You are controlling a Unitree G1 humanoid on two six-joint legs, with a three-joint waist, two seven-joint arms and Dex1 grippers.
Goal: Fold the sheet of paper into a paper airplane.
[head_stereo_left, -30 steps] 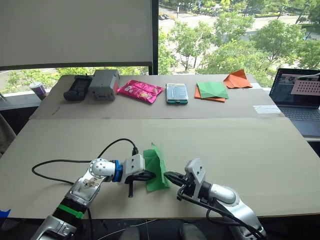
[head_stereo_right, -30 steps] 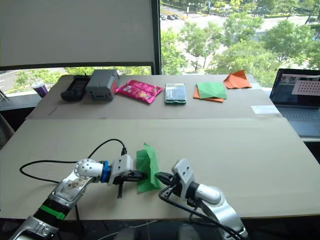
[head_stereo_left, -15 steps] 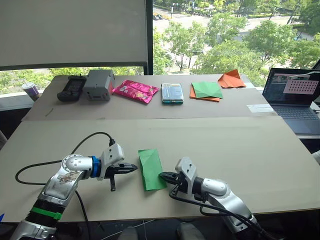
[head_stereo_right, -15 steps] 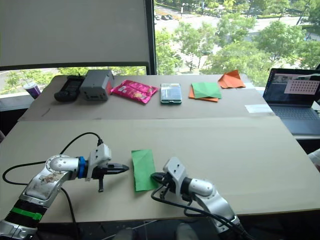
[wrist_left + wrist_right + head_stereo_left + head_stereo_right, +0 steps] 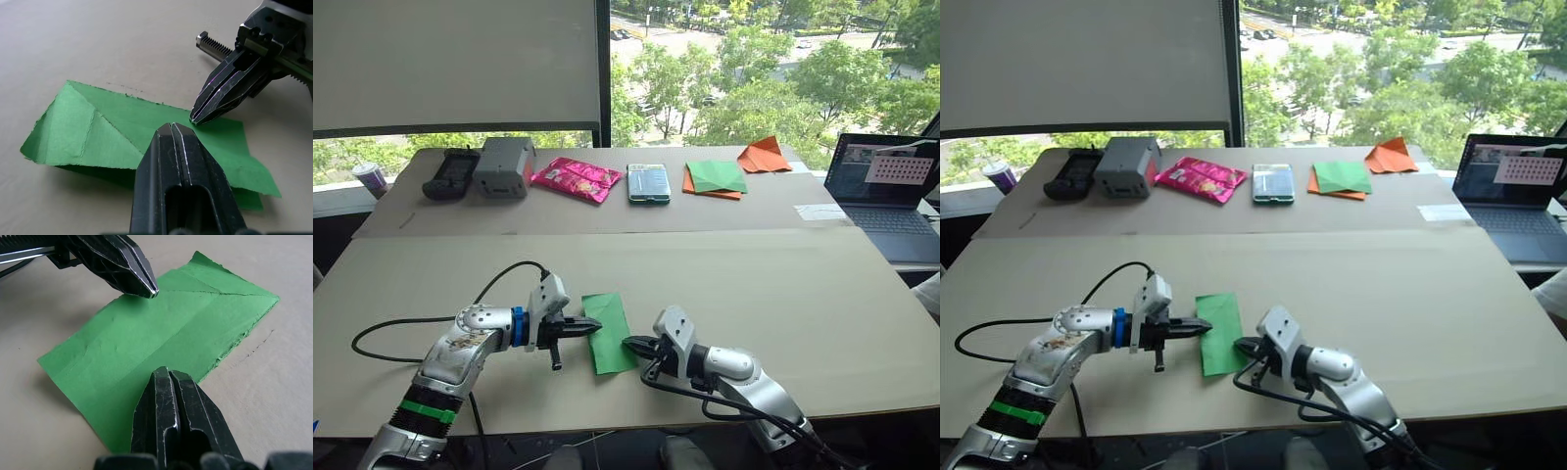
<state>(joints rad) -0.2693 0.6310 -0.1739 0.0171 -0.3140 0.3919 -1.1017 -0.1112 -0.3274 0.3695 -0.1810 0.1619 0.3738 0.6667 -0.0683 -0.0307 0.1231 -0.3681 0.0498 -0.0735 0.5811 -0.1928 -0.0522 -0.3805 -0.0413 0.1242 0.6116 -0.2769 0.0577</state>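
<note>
A folded sheet of paper (image 5: pixel 609 331), bright green with crease lines, lies flat on the near part of a pale bench (image 5: pixel 783 294), between the robot's two hands. The left hand (image 5: pixel 595 326) points in from the left, its two black fingers pressed together with nothing between them, the tip moving just above the paper's left edge. The right hand (image 5: pixel 628 344) points in from the right, fingers likewise closed and empty, its tip at the paper's near right edge.

Along the far side of the bench, from left to right: a black device (image 5: pixel 443 174), a grey box (image 5: pixel 503 165), a pink snack packet (image 5: pixel 575 178), a small clear-lidded plastic box, a green sheet on an orange sheet (image 5: pixel 715 179), and an orange paper plane (image 5: pixel 766 154). An open laptop (image 5: pixel 887 191) sits at the far right.
</note>
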